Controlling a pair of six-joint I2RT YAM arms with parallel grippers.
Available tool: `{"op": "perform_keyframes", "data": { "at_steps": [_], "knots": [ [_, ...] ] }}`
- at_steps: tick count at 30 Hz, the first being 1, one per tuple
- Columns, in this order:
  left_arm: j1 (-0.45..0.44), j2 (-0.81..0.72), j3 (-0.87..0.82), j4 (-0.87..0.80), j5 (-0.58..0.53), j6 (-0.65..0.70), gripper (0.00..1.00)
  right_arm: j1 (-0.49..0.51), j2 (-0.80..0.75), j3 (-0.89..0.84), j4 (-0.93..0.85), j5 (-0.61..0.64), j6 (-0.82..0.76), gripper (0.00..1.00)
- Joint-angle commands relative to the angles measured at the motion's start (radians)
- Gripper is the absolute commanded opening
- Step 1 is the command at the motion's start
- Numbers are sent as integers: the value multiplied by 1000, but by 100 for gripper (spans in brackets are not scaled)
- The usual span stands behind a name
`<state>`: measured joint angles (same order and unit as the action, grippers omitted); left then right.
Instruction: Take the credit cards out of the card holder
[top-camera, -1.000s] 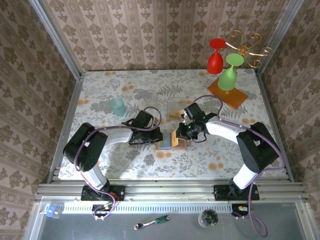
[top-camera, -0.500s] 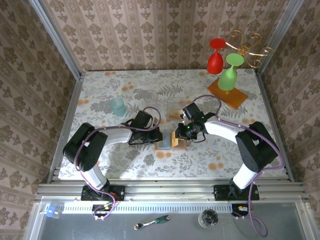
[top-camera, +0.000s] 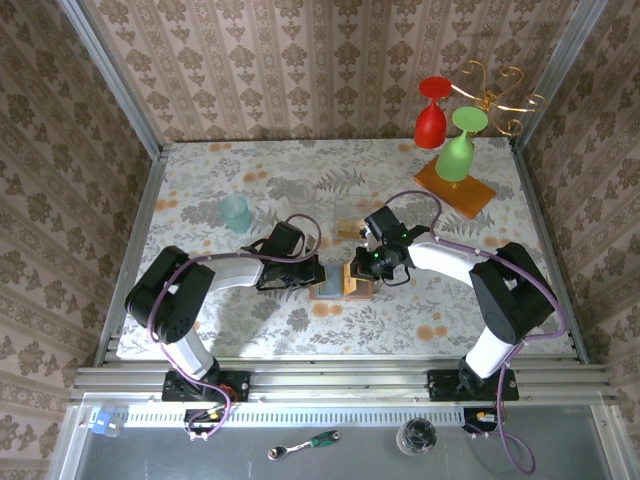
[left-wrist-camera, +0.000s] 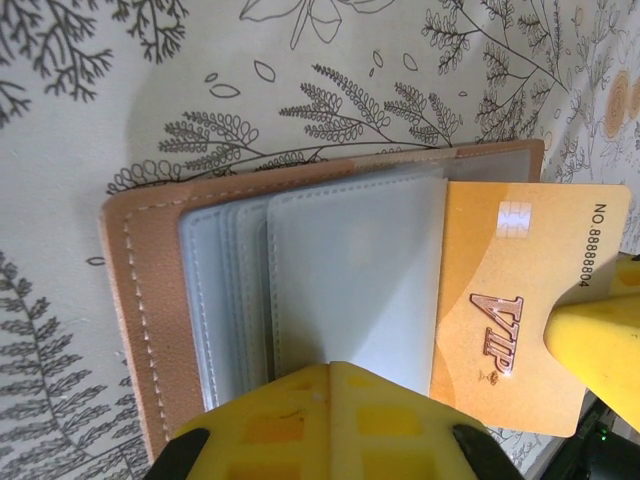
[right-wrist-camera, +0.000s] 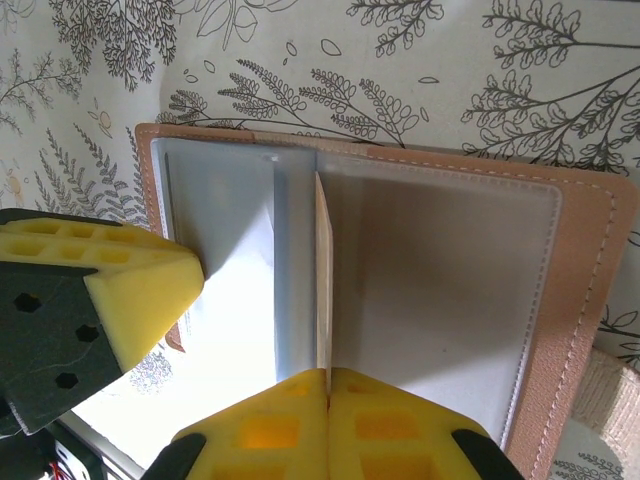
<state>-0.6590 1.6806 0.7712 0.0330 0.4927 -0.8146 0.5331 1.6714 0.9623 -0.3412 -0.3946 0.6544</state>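
Both my arms reach forward with elbows bent and forearms angled inward, wrists low, tips almost meeting at centre. Left gripper (top-camera: 318, 273): jaws closed, its yellow padded fingers (left-wrist-camera: 290, 425) pressed together, pointing right. Right gripper (top-camera: 358, 268): jaws closed, its yellow padded fingers (right-wrist-camera: 260, 430) meeting on a thin seam, pointing left. My left wrist camera catches one right fingertip (left-wrist-camera: 600, 335) at frame edge.
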Motion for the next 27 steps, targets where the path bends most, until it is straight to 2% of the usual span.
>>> {"op": "perform_keyframes", "data": {
  "at_steps": [1,17,27],
  "knots": [
    [12,-46,-12,-45,-14,14,0,5,8,12,-36,46,-9,7],
    [18,-93,-5,-83,-26,22,0,5,-5,33,-113,103,-50,7],
    [20,-119,-28,-62,-36,12,0,5,-41,60,-125,83,-59,7]
  ]
}}
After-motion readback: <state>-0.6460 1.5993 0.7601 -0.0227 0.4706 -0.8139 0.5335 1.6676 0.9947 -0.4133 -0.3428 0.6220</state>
